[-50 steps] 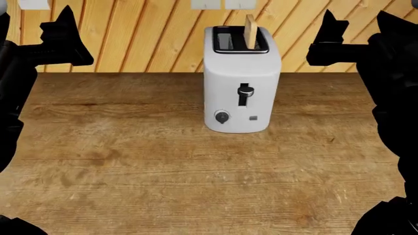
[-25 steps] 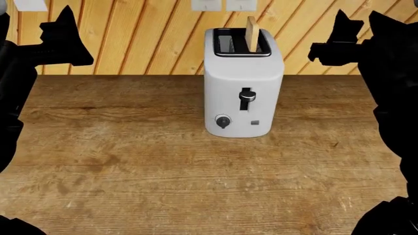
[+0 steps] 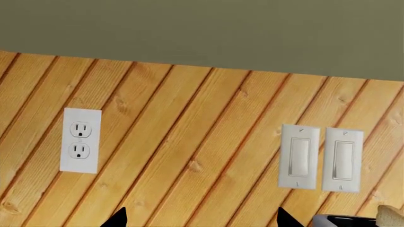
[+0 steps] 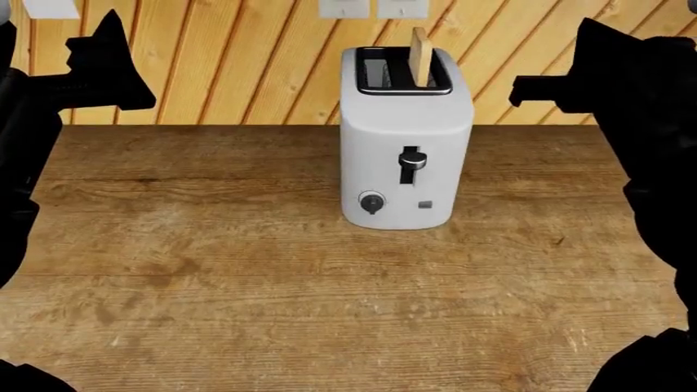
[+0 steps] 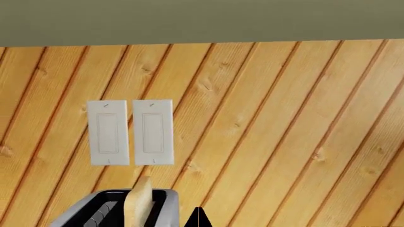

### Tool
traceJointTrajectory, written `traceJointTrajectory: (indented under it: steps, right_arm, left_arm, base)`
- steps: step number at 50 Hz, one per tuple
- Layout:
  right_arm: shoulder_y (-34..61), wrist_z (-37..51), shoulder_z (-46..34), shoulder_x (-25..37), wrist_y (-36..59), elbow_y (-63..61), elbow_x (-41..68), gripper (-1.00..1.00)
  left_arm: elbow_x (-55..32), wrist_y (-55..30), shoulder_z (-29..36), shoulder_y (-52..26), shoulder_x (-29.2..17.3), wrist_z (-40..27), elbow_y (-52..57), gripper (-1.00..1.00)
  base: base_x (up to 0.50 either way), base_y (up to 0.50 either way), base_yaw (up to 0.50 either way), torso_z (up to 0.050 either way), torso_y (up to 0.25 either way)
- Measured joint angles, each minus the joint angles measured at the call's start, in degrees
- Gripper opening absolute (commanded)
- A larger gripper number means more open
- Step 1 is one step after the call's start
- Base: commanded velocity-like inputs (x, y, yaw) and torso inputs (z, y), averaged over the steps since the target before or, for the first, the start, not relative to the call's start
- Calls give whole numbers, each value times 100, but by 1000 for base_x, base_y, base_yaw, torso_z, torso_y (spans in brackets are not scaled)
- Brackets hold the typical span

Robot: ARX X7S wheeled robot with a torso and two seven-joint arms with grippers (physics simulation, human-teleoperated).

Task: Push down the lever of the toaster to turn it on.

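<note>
The white toaster (image 4: 406,131) stands at the back middle of the wooden counter (image 4: 218,269), with a bread slice (image 4: 419,55) sticking up from its right slot. The black lever (image 4: 410,157) sits at the top of its vertical slot, above the round grey knob (image 4: 371,202). My left gripper (image 3: 202,220) is open and empty, raised far to the toaster's left (image 4: 109,41). My right gripper (image 5: 198,218) is shut and empty, raised to the toaster's right (image 4: 588,49). The toaster's top (image 5: 94,213) and the bread (image 5: 139,208) show beside it in the right wrist view.
A slanted wood-plank wall stands behind the counter. It carries a white outlet (image 3: 80,140) and a pair of white switches (image 3: 320,158), which also show in the left wrist view. My black arms frame both sides of the head view.
The right gripper has closed its fingers. The head view shifted slightly. The toaster, lever and left arm are unchanged.
</note>
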Motion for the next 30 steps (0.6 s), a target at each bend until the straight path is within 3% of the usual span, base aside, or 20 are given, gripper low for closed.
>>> traceJointTrajectory:
  steps: [30]
  right_arm:
    - [-166, 30, 479, -110, 1054, -685, 1062, -100]
  left_arm:
    - [-97, 20, -4, 27, -39, -71, 5, 100]
  base:
    - [0, 0, 0, 0, 0]
